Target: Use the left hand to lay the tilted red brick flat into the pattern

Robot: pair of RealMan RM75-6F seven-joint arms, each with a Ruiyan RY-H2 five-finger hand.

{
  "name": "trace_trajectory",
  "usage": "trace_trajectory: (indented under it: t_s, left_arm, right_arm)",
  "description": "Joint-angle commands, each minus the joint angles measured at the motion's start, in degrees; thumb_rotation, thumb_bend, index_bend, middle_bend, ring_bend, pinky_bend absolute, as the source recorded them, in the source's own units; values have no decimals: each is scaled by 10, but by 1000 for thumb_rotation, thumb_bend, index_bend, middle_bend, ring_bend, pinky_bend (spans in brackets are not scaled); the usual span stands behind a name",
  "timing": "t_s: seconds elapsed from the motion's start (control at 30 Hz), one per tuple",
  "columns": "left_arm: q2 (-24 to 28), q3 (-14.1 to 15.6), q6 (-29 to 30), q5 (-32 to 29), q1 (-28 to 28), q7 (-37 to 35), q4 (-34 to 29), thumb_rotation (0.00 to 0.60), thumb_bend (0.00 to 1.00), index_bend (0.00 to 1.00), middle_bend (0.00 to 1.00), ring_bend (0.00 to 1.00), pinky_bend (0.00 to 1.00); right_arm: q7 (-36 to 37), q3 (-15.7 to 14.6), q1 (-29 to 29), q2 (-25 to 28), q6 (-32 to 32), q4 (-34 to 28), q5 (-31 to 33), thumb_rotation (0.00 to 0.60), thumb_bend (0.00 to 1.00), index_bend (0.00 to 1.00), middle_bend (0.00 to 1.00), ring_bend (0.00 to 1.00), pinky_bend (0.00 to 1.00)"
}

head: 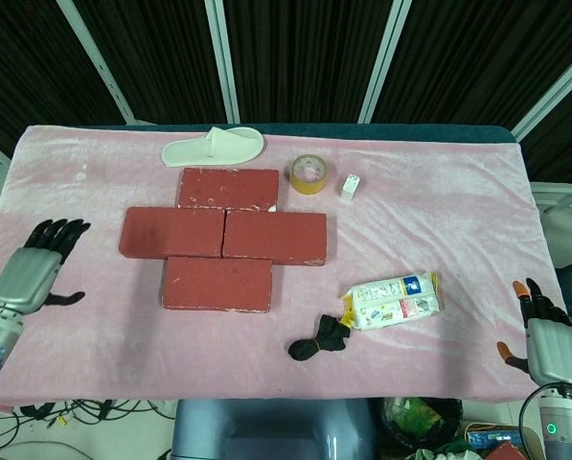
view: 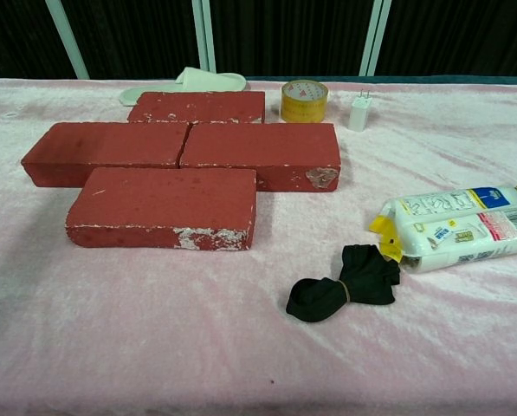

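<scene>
Four rough red clay bricks lie flat on the pink velvety tablecloth [head: 439, 206] in a stepped pattern. The left-hand red brick of the middle row [head: 171, 233] lies level, its right end butted against the middle-row brick beside it [head: 275, 238]; the rear brick [head: 229, 188] touches both along their far edges, and the front brick [head: 217, 284] sits against their near edges. The chest view shows the same left-hand brick [view: 107, 152] resting flat with its top in line with its neighbour's. The left hand [head: 32, 271] hovers over the left edge of the cloth, well apart from the bricks, its dark fingers [head: 57, 233] spread and holding nothing. The right hand [head: 545, 337] hangs off the near right corner of the table, fingers apart with orange tips showing, also empty. Behind the bricks lie a white fabric slipper [head: 214, 147], a yellow roll of tape [head: 308, 174] and a small white plug adapter [head: 350, 185]. To the right of the front brick are a white plastic packet with yellow and blue print [head: 394, 300] and, just beside its left end, a black bundled sock [head: 322, 338].
</scene>
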Motion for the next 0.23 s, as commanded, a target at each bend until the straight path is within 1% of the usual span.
trace_trajectory:
  t_s: [0.03,0.17,0.23]
  left_arm:
    - [2,34,62,59,71,-68,23,600,0,22,48,0,0]
    - [-13,30,83,55,104,-69,46,600,0,23,37,0,0]
    - [-19,25,83,50,113,-78,55,600,0,23,34,0,0]
  right_arm:
    - [-2,-1,0,0,1,0,-2,600,155,75,7,124,200]
    - [-2,-1,-1,0,3,1,-5,600,155,75,7,124,200]
    - [2,0,-1,0,6,2,-9,600,155,75,7,124,200]
